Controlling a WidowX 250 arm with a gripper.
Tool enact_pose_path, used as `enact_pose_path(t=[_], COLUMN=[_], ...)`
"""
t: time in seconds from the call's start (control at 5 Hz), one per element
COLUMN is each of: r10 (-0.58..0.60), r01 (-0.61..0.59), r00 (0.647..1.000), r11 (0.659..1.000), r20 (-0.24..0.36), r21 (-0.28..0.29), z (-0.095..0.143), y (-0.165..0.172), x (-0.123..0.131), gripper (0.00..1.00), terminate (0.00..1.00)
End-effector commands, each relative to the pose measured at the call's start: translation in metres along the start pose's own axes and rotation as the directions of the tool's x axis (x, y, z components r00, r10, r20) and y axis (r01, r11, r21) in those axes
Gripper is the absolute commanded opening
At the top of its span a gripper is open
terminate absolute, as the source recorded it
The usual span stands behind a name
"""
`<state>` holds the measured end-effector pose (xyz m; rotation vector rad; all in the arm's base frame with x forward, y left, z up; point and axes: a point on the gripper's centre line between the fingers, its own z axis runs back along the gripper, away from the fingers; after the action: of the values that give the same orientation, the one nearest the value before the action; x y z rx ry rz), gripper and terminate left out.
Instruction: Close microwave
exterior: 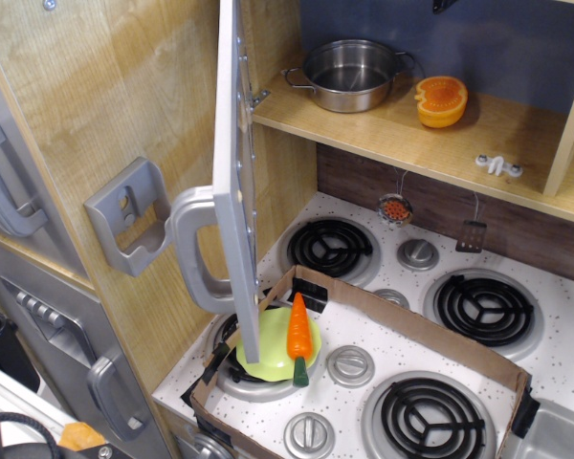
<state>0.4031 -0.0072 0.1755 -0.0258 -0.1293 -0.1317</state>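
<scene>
with the hand out of view, the microwave (237,163) door stands edge-on, swung wide over the stove (416,287)

The microwave door (234,163) stands open, edge-on, with its handle (196,251) to the left. Behind it on the shelf (364,129) sit a pot (349,75) and, to its right, a halved fruit (441,100). Below, a carrot (299,335) lies on a plate (268,356) on the stove's front-left burner, inside a cardboard frame (402,320).
</scene>
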Motion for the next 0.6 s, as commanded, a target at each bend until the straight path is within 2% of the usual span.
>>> enact_pose_path(t=[0.0, 0.2, 0.4], r10=[0.0, -0.062, -0.079], r01=[0.0, 0.063, 0.08], r00=[1.0, 0.998, 0.996], r11=[1.0, 0.998, 0.996], r20=[0.0, -0.024, -0.037], r21=[0.0, 0.006, 0.049], z=[0.0, 0.025, 0.043], y=[0.0, 0.002, 0.006], x=[0.0, -0.009, -0.028], gripper=[1.0, 1.0, 1.0], terminate=[0.0, 0.0, 0.0])
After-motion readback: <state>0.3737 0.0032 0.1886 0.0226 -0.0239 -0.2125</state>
